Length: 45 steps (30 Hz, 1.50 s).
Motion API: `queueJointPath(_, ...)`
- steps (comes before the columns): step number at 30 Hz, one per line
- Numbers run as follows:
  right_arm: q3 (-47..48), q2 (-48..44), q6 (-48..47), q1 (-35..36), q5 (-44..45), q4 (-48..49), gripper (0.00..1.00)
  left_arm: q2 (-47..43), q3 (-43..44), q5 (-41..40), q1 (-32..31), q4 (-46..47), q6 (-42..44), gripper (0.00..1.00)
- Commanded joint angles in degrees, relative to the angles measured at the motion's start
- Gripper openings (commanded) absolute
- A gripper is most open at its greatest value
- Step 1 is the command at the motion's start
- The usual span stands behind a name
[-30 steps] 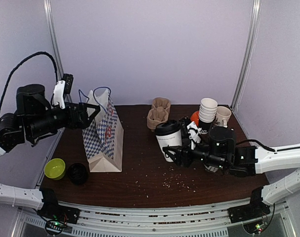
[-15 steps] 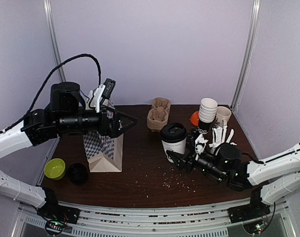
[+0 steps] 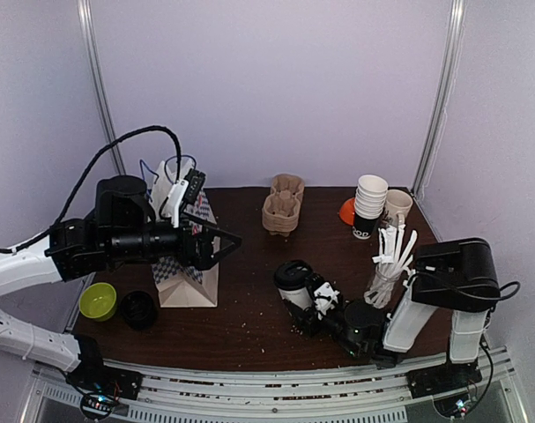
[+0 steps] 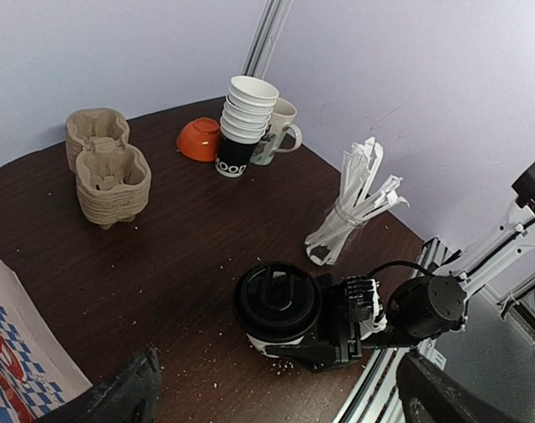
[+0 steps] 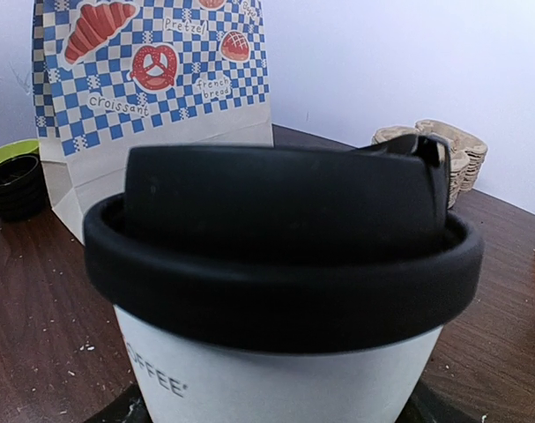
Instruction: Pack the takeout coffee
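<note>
Sitting a little toward 4 o'clock from the middle of the table (image 3: 249, 330), the coffee cup (image 3: 293, 280) is wearing its black lid (image 4: 277, 300), so its contents are hidden. The right gripper (image 3: 313, 305) is reaching in low from 4 o'clock and is grasping the cup around its white lower body. Whether the base is touching the wood I cannot tell.

At 12 o'clock from the cup, well apart, the stack of brown carrier trays (image 3: 283, 204) is standing with its top two holes holding nothing. At 3 o'clock, a glass (image 3: 380, 286) is holding a bunch of white wrapped straws (image 4: 364, 189) that are fanning outward. At 1 o'clock, a stack of paper cups (image 3: 370, 203) is nesting upright beside a mug (image 3: 397, 206) and an orange bowl (image 3: 345, 210).

At 9 o'clock, the checked paper bag (image 3: 189, 269) is standing upright; its inside is not showing. The left gripper (image 3: 225, 250) is hovering just beside the bag with its jaws spread wide, grasping nothing. Farther toward 9 o'clock, a green bowl (image 3: 98, 300) and a black bowl (image 3: 138, 309) are sitting side by side.
</note>
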Motion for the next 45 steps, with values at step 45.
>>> queueJointPath(45,-9.6,-22.6,11.5,14.9,15.8,-19.5,1.00,-4.7,-4.0,-10.3,-0.6,3.6,1.2,0.99)
